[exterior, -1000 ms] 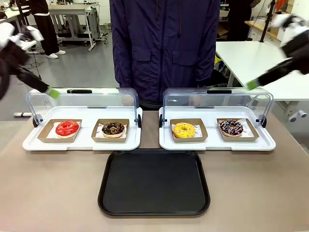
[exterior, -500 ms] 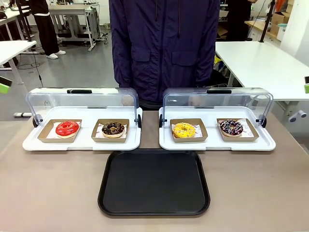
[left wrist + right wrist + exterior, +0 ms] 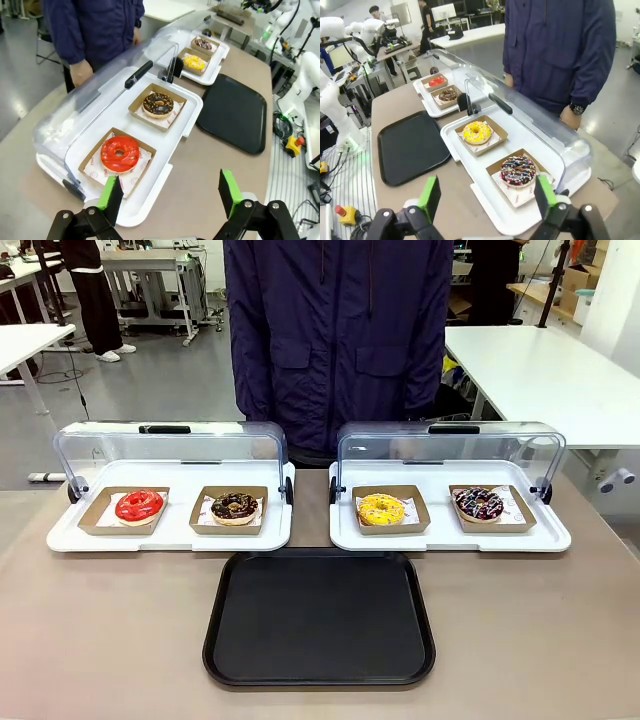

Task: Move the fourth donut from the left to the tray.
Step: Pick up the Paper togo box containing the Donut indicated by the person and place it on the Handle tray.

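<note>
The sprinkled chocolate donut (image 3: 479,503) sits in its brown cardboard holder (image 3: 492,527) at the right end of the right white display tray (image 3: 440,540), beside the yellow donut (image 3: 381,508), toward the surface's (image 3: 110,640) far right. The black serving tray (image 3: 320,618) lies at the middle of the near edge. The left end effector (image 3: 170,192) and right end effector (image 3: 486,196) hover above the surface, fingers spread wide, gripping nothing.
</note>
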Motion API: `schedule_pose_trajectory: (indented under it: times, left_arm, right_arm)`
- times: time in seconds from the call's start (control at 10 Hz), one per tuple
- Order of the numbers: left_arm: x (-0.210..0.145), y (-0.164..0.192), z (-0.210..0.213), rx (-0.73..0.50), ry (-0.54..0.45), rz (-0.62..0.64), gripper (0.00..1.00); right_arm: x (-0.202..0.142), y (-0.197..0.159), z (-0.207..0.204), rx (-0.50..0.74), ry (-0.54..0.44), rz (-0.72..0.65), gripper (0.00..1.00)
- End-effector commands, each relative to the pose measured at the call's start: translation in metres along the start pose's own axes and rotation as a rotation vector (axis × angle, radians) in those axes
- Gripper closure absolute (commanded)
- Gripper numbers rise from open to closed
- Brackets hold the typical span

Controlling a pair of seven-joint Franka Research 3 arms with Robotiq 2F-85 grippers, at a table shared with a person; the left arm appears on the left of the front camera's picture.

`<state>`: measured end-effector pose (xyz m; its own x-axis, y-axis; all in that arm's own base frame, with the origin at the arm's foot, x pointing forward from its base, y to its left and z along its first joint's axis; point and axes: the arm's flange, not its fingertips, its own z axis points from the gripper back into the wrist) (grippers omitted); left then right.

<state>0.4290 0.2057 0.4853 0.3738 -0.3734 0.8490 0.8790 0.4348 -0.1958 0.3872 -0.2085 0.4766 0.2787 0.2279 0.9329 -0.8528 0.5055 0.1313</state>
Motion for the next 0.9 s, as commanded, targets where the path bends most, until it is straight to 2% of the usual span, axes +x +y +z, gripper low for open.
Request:
schedule_pose_trajectory:
  times: [0.0,0.1,0.5,0.6,0.8]
  left_arm:
    - [0.001,-0.002,0.004,-0.014,-0.041,-0.045,0.00]
    - [-0.004,-0.012,0.003,-0.019,-0.066,-0.050,0.00]
    - [-0.003,-0.011,0.002,0.002,-0.065,-0.066,0.00]
    - [-0.003,-0.013,0.006,0.037,-0.043,-0.041,0.00]
    - [0.000,-0.009,0.005,-0.011,-0.025,-0.036,0.00]
  right_arm:
    - [0.003,-0.004,0.002,0.003,-0.016,0.030,0.00]
    - [0.002,-0.004,0.004,0.004,-0.019,0.039,0.00]
    - [0.003,-0.006,0.007,-0.012,-0.032,0.032,0.00]
    - [-0.002,-0.004,0.005,0.000,-0.009,0.001,0.00]
    - [-0.002,-0.004,0.005,0.000,-0.009,0.001,0.00]
